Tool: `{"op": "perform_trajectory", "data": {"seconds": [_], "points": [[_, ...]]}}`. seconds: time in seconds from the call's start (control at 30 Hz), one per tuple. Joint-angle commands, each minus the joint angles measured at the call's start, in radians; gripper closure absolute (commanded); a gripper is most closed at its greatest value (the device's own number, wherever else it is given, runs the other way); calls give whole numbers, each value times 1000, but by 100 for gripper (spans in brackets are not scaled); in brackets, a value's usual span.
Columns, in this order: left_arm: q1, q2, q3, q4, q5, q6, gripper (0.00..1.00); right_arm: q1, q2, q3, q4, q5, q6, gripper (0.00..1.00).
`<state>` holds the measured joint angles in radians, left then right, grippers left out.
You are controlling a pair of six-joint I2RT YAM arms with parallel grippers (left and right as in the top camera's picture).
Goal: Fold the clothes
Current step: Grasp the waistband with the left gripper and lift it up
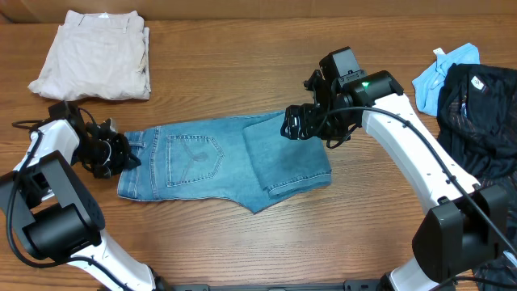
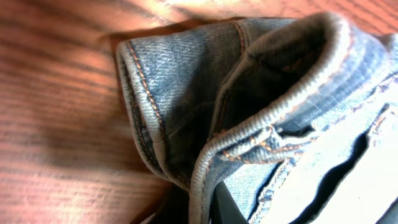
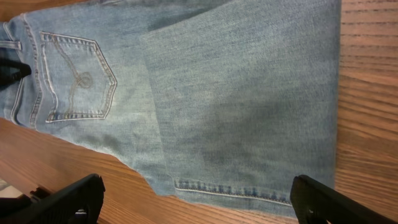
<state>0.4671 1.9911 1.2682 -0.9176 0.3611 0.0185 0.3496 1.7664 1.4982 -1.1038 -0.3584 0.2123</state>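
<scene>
Wooden table (image 1: 242, 65) held the jeans (image 1: 210, 158) at its middle, legs folded back over the seat (one back pocket facing up). At the waistband end, the left gripper (image 1: 119, 153) was clamped on the denim. Over the folded legs' far corner hovered the right gripper (image 1: 295, 125), fingers spread wide, holding nothing. Cream trousers (image 1: 93, 56) lay well apart.

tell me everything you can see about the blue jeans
The jeans are light-blue faded denim with tan stitching, lying flat on the wooden table, back pocket up, legs folded back over themselves, hem showing. The left gripper meets the curled-up waistband; the open right gripper hovers over the fold.
</scene>
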Motion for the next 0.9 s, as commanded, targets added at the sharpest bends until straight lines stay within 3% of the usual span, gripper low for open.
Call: {"op": "perform_trajectory", "data": {"seconds": [0.0, 0.07, 0.17, 0.43, 0.63, 0.87], "points": [[18, 43, 23, -58, -308, -173, 96, 3, 2, -3, -8, 6, -3, 0], [32, 43, 63, -115, -425, -267, 96, 3, 2, -3, -9, 6, -3, 0], [74, 43, 206, -260, -502, -296, 96, 3, 2, -3, -8, 6, -3, 0], [64, 42, 531, -506, -456, -317, 96, 3, 4, -3, 30, 6, -3, 0], [-48, 42, 689, -626, -417, -292, 96, 3, 23, -3, 71, 6, -3, 0], [-247, 42, 700, -657, -412, -292, 96, 3, 50, -6, 95, 7, -3, 0]]}}
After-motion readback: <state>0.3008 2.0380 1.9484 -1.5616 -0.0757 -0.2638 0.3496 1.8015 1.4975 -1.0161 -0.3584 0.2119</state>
